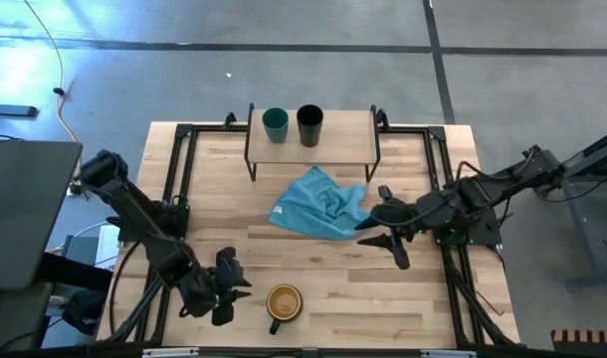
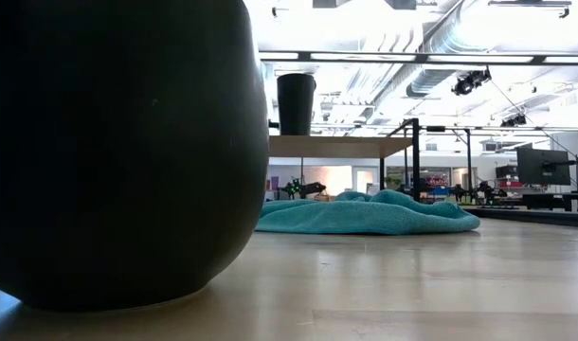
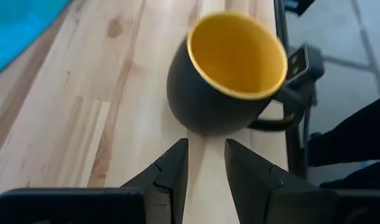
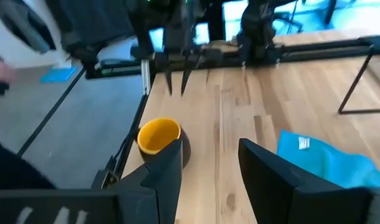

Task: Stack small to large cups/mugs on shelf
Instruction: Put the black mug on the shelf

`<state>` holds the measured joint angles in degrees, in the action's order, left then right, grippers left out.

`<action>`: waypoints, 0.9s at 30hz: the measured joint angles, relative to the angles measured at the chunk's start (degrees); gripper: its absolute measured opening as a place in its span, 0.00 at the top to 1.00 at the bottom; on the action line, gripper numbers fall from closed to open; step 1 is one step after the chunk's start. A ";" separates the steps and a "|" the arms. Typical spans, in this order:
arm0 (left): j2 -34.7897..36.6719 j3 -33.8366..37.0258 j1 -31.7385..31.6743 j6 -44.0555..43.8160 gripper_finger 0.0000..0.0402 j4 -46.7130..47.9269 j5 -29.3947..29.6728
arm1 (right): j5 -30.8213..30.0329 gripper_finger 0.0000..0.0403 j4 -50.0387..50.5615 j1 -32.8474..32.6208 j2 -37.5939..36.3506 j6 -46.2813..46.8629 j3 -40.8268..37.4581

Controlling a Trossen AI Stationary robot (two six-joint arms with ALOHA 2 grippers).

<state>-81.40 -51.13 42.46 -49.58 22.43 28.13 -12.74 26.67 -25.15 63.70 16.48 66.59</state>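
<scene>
I am holding my left gripper (image 1: 230, 288) low over the near left part of the table (image 1: 423, 298), its fingers (image 3: 171, 173) standing apart and grasping nothing; just to its right the dark mug (image 1: 284, 302) is sitting upright on the bare wood, its yellow-orange inside showing empty and its handle (image 1: 274, 325) pointing toward the near edge; in my left wrist view the same mug (image 3: 227, 73) is lying just beyond my fingertips, apart from them. I am keeping my right gripper (image 1: 383, 237) over the right middle of the table, its jaws partly open and released, one finger reaching just beside the right edge of the crumpled teal cloth (image 1: 318, 205), though I cannot tell whether it is touching; the cloth is lying in the middle of the table, in front of the shelf (image 1: 348, 129). The shelf is standing at the far edge on its black legs; on its board the small teal cup (image 1: 275, 124) is sitting to the left and the black cup (image 1: 309, 125) just beside it to the right, both upright and separate, neither nested in the other; I cannot make out anything inside them.
</scene>
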 joint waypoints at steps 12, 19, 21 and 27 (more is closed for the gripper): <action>-7.64 0.00 1.84 4.38 0.77 -7.83 2.54 | -11.45 0.63 -4.96 -3.35 -0.04 4.57 0.00; -10.05 -0.02 1.81 5.12 0.77 -12.54 3.13 | -11.66 0.63 -5.29 -4.44 -0.04 6.61 0.00; -10.54 -0.02 1.81 4.20 0.77 -13.02 3.19 | -11.66 0.63 -5.39 -4.77 -0.04 6.66 0.00; -12.10 -0.02 0.83 3.72 0.77 -15.66 4.18 | -11.87 0.63 -5.72 -5.71 -0.04 6.68 0.00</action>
<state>-93.50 -51.16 43.29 -45.86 6.77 32.31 -24.61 20.95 -30.86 63.66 23.15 66.59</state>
